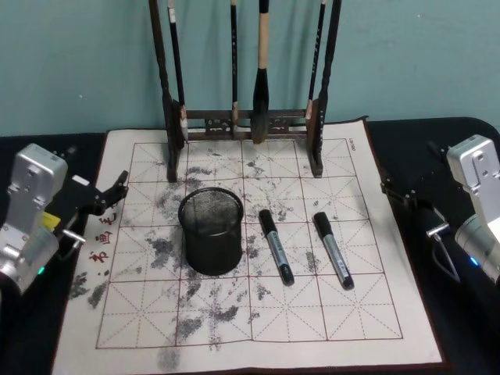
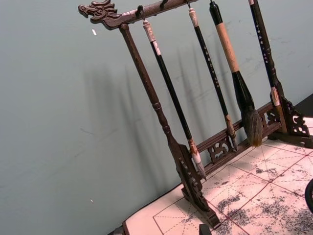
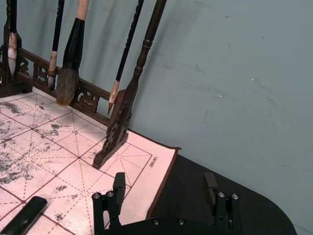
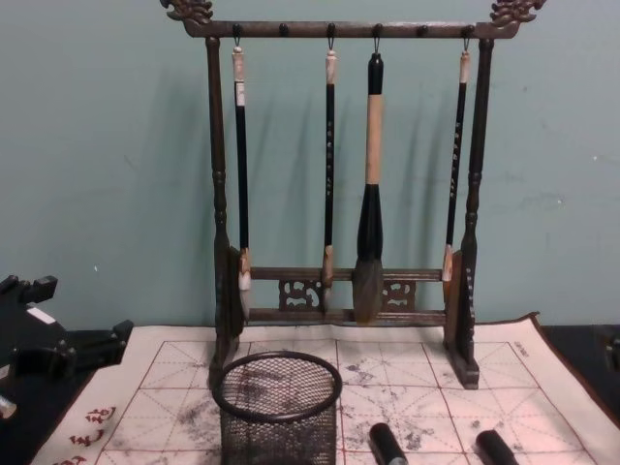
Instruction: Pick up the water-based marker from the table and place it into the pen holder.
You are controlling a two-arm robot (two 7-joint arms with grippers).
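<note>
Two black water-based markers lie side by side on the ink-stained practice mat (image 1: 234,344), one (image 1: 276,246) just right of the pen holder and the other (image 1: 333,250) farther right. Their ends show in the chest view (image 4: 387,446) (image 4: 494,448), and one marker's end (image 3: 24,215) appears in the right wrist view. The pen holder (image 1: 211,230) (image 4: 277,407), a round black mesh cup, stands upright and empty left of the mat's centre. My left gripper (image 1: 98,170) (image 4: 87,310) hovers open at the mat's left edge. At the mat's right edge my right gripper (image 1: 406,168) (image 3: 165,188) is open over the black table.
A tall dark wooden brush rack (image 1: 242,125) (image 4: 339,174) with several hanging brushes stands at the back of the mat, against a teal wall. The rack's carved post (image 2: 166,132) rises close to the left wrist. Black tabletop (image 1: 461,328) borders the mat on both sides.
</note>
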